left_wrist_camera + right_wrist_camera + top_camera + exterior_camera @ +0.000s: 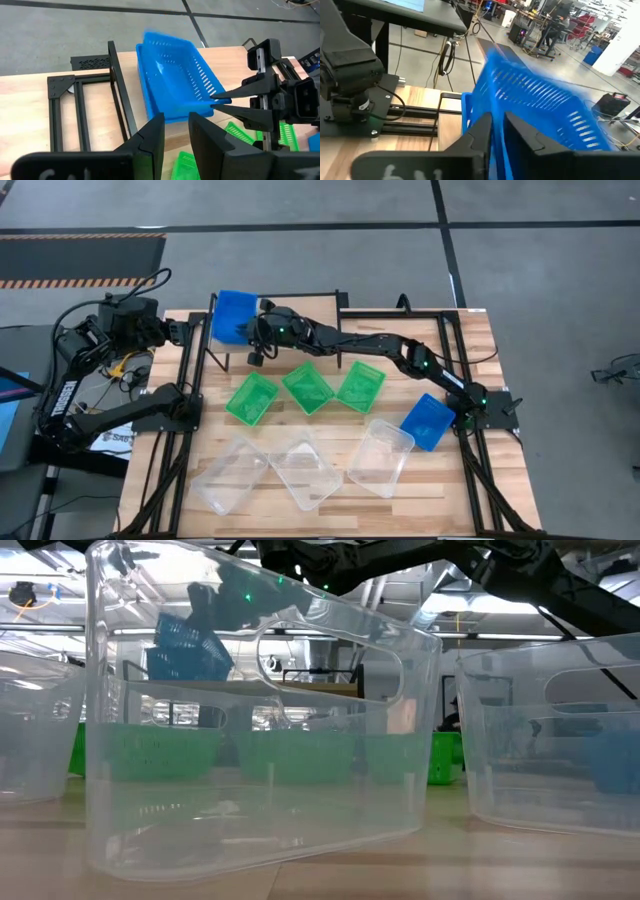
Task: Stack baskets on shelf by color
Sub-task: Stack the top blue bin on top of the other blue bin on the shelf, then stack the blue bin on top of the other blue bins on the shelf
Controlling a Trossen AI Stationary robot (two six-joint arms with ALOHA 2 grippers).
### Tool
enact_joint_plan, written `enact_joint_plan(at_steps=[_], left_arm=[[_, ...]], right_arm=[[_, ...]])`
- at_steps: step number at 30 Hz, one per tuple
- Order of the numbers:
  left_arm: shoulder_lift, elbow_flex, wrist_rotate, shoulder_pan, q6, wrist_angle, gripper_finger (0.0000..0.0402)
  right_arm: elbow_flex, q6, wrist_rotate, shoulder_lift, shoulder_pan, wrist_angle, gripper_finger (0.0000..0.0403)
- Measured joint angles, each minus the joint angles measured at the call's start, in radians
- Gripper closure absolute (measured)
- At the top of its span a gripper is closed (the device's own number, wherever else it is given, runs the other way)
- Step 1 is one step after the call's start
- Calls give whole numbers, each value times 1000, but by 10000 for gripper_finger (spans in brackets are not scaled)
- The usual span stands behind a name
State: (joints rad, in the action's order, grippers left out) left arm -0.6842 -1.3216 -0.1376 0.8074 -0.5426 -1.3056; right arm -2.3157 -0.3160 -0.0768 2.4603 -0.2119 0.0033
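Blue basket (235, 315) in outstretched right gripper (256, 330).

blue baskets (236, 315), green baskets (308, 386), seemingly clear baskets (380, 457).

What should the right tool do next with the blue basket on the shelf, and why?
Probably open a little more and back away. The right tool has one finger on each side of the wall of the upper blue basket, which is still dropping into another blue one on the shelf. One blue basket waits on the table.
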Motion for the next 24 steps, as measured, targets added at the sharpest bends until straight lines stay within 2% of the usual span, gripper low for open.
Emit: enact_joint_plan(at_steps=[10,14,17,19,24], left_arm=[[0,0,0,0,0,-5,326],[0,0,0,0,0,-6,326],[0,0,0,0,8,-6,326],[0,0,0,0,18,-6,326],[0,0,1,0,27,-7,326]], right_arm=[[-17,-21,-10,-8,0,-25,238],[-29,-84,-120,-76,18,-121,220],[-29,-86,-233,-211,32,-276,217],[-35,-17,-297,-314,34,-406,219],[-30,257,-351,-505,21,-938,228]])
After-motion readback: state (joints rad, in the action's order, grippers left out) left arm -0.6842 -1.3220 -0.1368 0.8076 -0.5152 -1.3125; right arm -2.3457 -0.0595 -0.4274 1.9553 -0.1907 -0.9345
